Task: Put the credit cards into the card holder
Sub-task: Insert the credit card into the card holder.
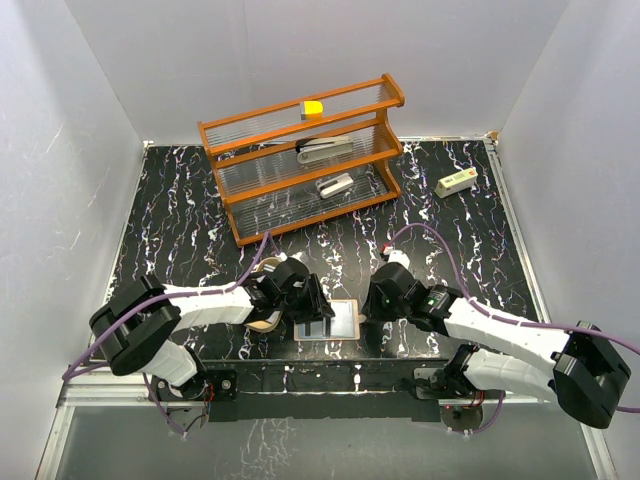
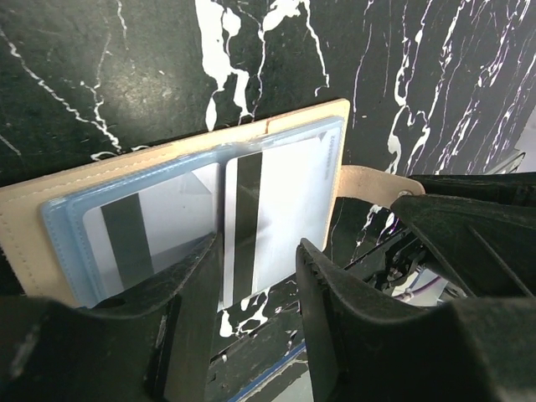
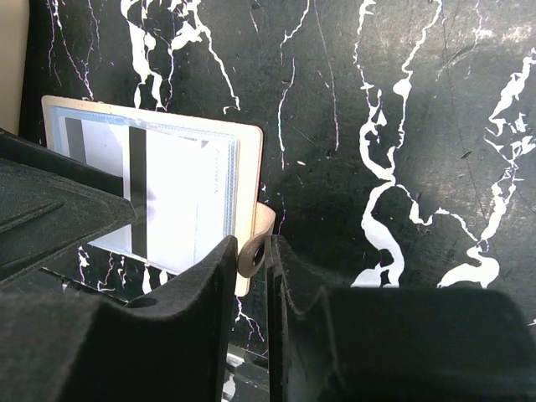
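Note:
The card holder (image 1: 345, 312) is a tan stitched folder lying open near the front edge, with clear bluish pockets (image 2: 63, 222). Two white credit cards with dark stripes lie in it. One card (image 2: 142, 226) sits in the left pocket. The other card (image 2: 280, 201) sits in the right pocket. My left gripper (image 2: 257, 244) is open, its fingers straddling that card's near end. My right gripper (image 3: 253, 244) is shut on the holder's tan strap loop (image 3: 251, 251) at its right side. The same cards (image 3: 180, 193) show in the right wrist view.
An orange wire rack (image 1: 300, 170) stands at the back with two grey staplers (image 1: 325, 150) and a yellow block (image 1: 313, 108). A small white box (image 1: 455, 182) lies at the back right. A tan rounded object (image 1: 263, 322) sits under my left wrist.

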`<act>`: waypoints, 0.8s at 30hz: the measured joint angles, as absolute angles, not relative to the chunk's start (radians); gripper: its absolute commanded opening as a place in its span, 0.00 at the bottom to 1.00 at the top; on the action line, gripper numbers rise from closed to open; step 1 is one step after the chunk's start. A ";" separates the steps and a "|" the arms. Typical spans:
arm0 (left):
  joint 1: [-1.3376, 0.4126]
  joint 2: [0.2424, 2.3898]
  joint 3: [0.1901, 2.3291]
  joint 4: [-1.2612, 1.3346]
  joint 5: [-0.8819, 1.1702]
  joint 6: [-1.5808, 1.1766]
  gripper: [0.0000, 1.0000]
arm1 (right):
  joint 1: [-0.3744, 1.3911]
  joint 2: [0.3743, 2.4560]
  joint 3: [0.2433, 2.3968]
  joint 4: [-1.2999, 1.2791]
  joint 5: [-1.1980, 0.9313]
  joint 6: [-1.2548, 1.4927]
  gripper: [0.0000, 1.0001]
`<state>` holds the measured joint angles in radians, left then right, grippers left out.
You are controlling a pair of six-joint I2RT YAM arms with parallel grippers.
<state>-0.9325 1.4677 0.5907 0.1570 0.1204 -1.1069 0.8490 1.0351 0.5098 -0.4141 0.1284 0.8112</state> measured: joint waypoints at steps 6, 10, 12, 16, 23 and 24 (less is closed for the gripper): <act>-0.942 1.505 0.617 0.172 0.138 -1.099 0.39 | 0.849 1.035 0.493 -0.400 0.128 0.813 0.13; -0.953 1.520 0.628 0.178 0.143 -1.093 0.39 | 0.849 1.035 0.486 -0.387 0.127 0.813 0.10; -0.957 1.523 0.633 0.178 0.143 -1.088 0.39 | 0.849 1.035 0.479 -0.379 0.125 0.813 0.09; -0.961 1.535 0.649 0.177 0.144 -1.073 0.39 | 0.849 1.035 0.469 -0.367 0.125 0.813 0.08; -0.965 1.536 0.656 0.171 0.146 -1.039 0.47 | 0.849 1.031 0.461 -0.375 0.156 0.817 0.02; -0.965 1.534 0.659 0.164 0.145 -1.035 0.49 | 0.849 1.026 0.460 -0.379 0.162 0.818 0.02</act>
<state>-0.9646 1.5341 0.6594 0.1642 0.1448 -1.0348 0.8490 1.0264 0.4603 -0.3794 0.1623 0.8181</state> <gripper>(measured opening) 0.450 0.047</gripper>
